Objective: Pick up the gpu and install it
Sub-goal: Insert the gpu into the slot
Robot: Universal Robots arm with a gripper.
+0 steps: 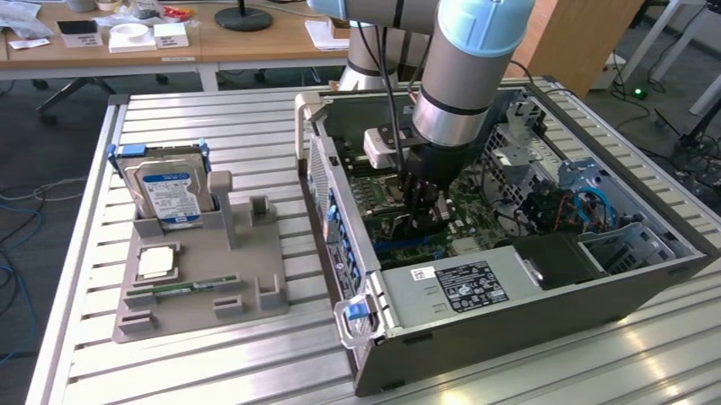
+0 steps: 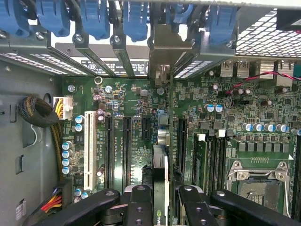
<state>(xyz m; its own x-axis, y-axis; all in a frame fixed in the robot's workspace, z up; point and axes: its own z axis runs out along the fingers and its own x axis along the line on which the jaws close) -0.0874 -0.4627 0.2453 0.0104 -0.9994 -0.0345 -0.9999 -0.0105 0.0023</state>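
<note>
The gpu [image 2: 160, 181]: in the wrist view we see it edge-on, a thin card standing on its long edge over the motherboard [image 2: 127, 94], inside the open computer case [image 1: 541, 295].
Bracket [image 2: 163, 49]: the card's tan-silver metal end lies against the row of rear slot openings, between the blue clips [image 2: 136, 19].
Gripper [image 2: 164, 207]: it holds the card, its dark fingers [image 2: 139, 205] drawn in narrow, one against each face.
Gripper in the exterior view [image 1: 424, 215]: it hangs low inside the case, just above the board, with the arm coming straight down from above.
Card and slots: the gpu runs parallel to the black expansion slots [image 2: 126, 146] and lies between them and the CPU socket [image 2: 258, 183].
Seating: the lower edge is hidden behind the card itself, so we cannot tell whether it sits in a slot or just above one.
Parts holder [image 1: 203, 295]: it is grey and sits on the slatted table [image 1: 225, 126], at the exterior view's left of the case.
Hard drive [image 1: 169, 190]: it stands upright in the holder, with the RAM stick [image 1: 186, 287] lying flat nearer the camera.
</note>
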